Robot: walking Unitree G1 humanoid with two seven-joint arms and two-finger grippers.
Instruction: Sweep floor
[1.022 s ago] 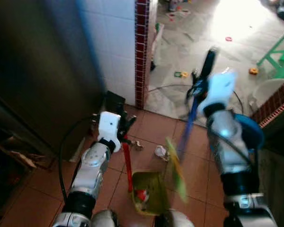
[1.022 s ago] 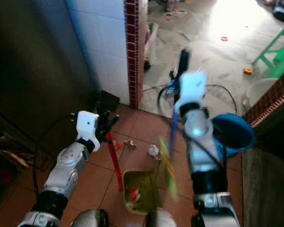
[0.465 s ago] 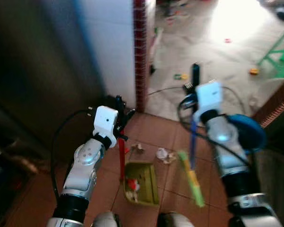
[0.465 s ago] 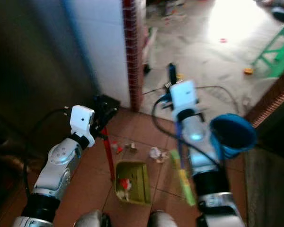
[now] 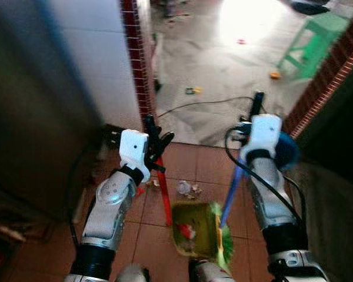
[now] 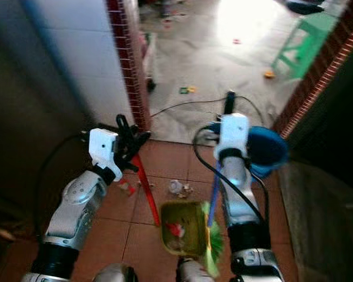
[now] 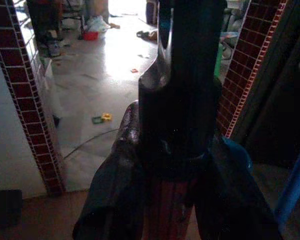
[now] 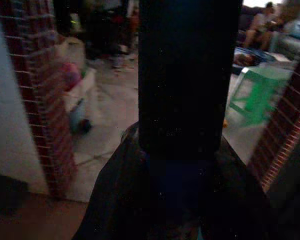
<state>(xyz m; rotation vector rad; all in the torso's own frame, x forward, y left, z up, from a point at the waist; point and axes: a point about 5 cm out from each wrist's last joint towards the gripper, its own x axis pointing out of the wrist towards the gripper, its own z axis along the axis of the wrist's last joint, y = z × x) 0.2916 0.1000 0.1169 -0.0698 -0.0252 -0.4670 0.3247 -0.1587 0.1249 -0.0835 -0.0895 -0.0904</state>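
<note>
Gripping dustpan handle (image 5: 163, 185) left pincer (image 5: 155, 136); right pincer (image 5: 254, 114) grips broom (image 5: 231, 191); doorway floor (image 5: 223, 70) open.

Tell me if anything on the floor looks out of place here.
Yes. Crumpled litter lies on the red tiles just beyond the green dustpan, not yet swept in. Small bright scraps dot the grey floor past the doorway, and a black cable trails across it.
</note>
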